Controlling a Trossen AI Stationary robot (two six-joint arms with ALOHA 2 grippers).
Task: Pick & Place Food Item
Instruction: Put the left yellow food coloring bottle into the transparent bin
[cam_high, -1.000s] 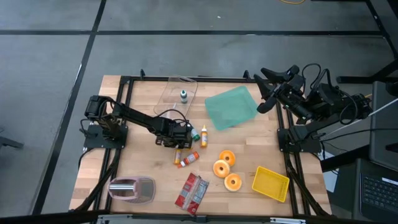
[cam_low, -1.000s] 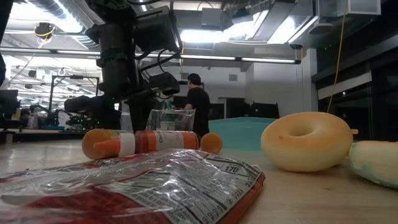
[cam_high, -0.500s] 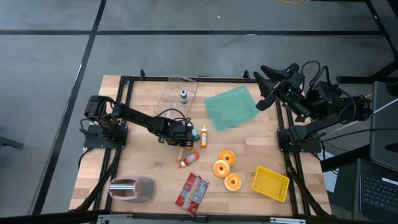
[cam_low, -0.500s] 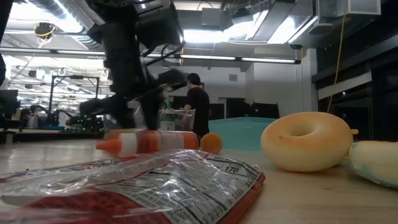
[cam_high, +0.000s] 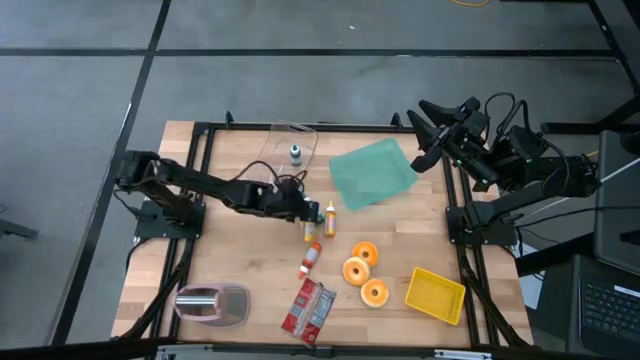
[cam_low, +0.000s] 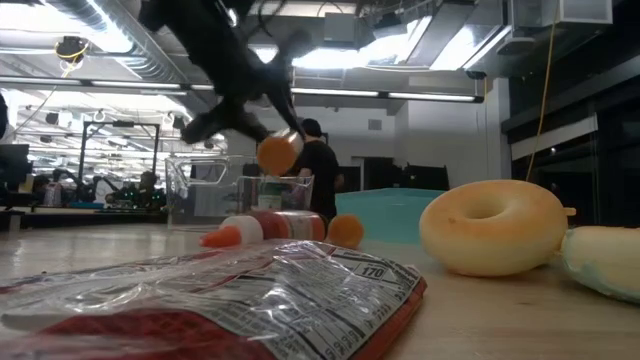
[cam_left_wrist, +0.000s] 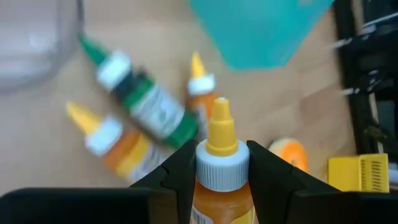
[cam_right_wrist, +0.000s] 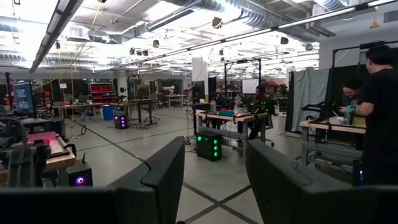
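Note:
My left gripper (cam_high: 304, 220) hangs above the middle of the table, shut on a small orange bottle (cam_left_wrist: 219, 168) with a white collar and a yellow tip. In the low view the bottle (cam_low: 277, 153) is well above the wood. Below it lie a green bottle (cam_left_wrist: 146, 102), two more orange bottles (cam_left_wrist: 109, 140) (cam_left_wrist: 200, 93) and a red bottle (cam_high: 308, 258), all on their sides. My right gripper (cam_high: 422, 140) is raised over the far right corner, open, with nothing between its fingers (cam_right_wrist: 161, 180). My left gripper pinches the orange bottle between its two fingers at the white collar (cam_left_wrist: 222, 167) and the shoulder just below it. The fingers lie across the bottle, slanting down, and the yellow tip (cam_left_wrist: 221, 121) sticks out past them. The bottle is lifted clear of the table.
A teal plate (cam_high: 372, 172) and a clear container (cam_high: 290, 148) holding a small bottle stand at the back. Three donuts (cam_high: 357, 270), a yellow tray (cam_high: 435, 294), a red snack bag (cam_high: 308, 310) and a pink holder (cam_high: 212, 304) lie near the front. A person (cam_low: 318, 165) stands in the room behind.
My left gripper has risen from the table and tipped upward, carrying the orange bottle, which lay on the wood and now hangs clear. The red bottle beside it has slid a little toward the right and turned, its cap end swinging toward the near edge.

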